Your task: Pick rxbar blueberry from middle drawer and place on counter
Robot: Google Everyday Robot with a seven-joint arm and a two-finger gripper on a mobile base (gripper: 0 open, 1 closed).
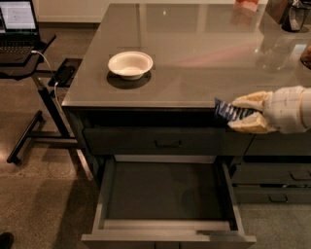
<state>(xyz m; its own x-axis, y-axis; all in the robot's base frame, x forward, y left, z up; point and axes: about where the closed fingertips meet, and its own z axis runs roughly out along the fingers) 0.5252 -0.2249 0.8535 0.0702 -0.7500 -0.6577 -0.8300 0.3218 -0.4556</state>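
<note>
My gripper (239,114) reaches in from the right at the counter's front edge and is shut on the rxbar blueberry (228,112), a dark blue wrapper with white stripes. The bar hangs level with the edge of the glossy grey counter (194,53), in front of it and above the open middle drawer (165,190). The drawer's flat grey bottom shows bare. My cream fingertips (245,102) pinch the bar from above and below.
A white bowl (130,64) sits on the counter's left part. Dark items stand at the counter's far right corner (291,14). A laptop on a black stand (19,34) is at the left. Closed drawers (167,142) lie under the counter.
</note>
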